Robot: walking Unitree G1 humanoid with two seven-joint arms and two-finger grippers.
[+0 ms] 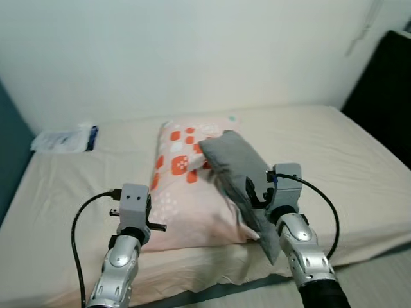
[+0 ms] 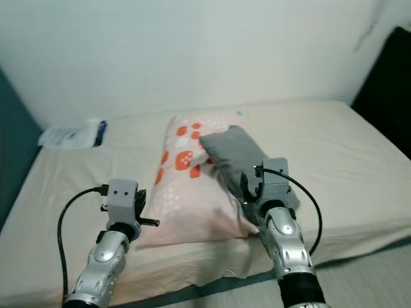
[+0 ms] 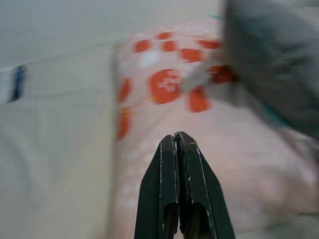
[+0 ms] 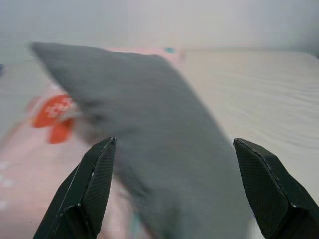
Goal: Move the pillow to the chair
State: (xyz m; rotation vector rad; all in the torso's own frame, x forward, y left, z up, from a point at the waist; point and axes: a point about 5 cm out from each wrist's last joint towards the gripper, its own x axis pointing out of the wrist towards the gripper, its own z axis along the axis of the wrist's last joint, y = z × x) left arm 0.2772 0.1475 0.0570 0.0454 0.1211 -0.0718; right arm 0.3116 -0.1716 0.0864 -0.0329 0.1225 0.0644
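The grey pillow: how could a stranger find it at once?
Look at the wide beige bed against the white wall. Near its front edge lies a pink cushion with orange-red squares. The plain grey fabric pillow leans across that cushion's right side, unpatterned.

A bed [image 1: 359,167] covered by a beige sheet is set against a plain white wall [image 1: 192,51]. A dark teal surface [image 1: 9,160] is seen at the bed's left side and a black panel [image 1: 385,90] at its far right. Pale greenish floor [image 1: 379,276] is lit softly below the mattress edge
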